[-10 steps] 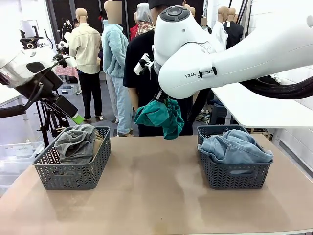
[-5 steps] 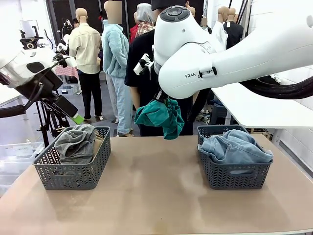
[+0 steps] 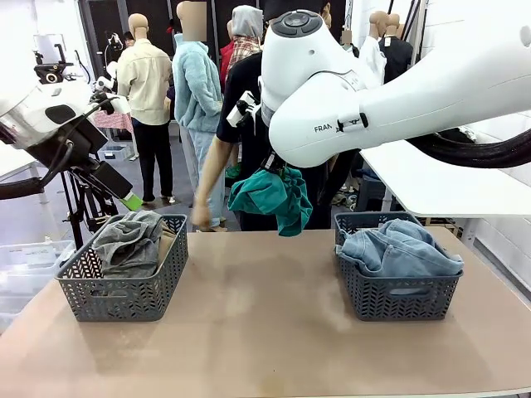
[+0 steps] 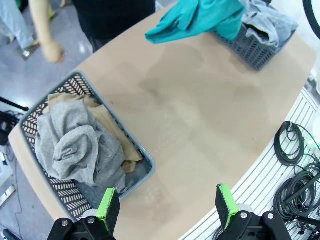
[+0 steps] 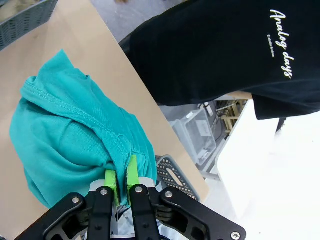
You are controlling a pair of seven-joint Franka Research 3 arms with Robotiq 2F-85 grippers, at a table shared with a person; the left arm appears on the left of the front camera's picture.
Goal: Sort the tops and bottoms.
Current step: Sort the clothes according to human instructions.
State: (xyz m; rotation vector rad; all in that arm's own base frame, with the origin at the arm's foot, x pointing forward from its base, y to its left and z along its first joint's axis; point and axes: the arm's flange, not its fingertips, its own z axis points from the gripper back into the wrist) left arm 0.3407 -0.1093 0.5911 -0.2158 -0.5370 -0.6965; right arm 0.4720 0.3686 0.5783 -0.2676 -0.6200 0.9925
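The front camera sits well above the near side of the worktop (image 3: pixel 265 332), facing across it to the person (image 3: pixel 249 124) at the far side. The left wrist camera looks steeply down from high over the worktop's left end, taking in the left basket (image 4: pixel 75 165) (also in the front view). The right wrist camera hangs very close to the teal top (image 5: pixel 75 145), which both other views share.

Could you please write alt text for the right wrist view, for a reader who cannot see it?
The right gripper pinches a bunched teal top between its green pads, holding it above the tan table. Close behind stands a person in a black T-shirt with white print, and a grey basket's rim shows beside the gripper.
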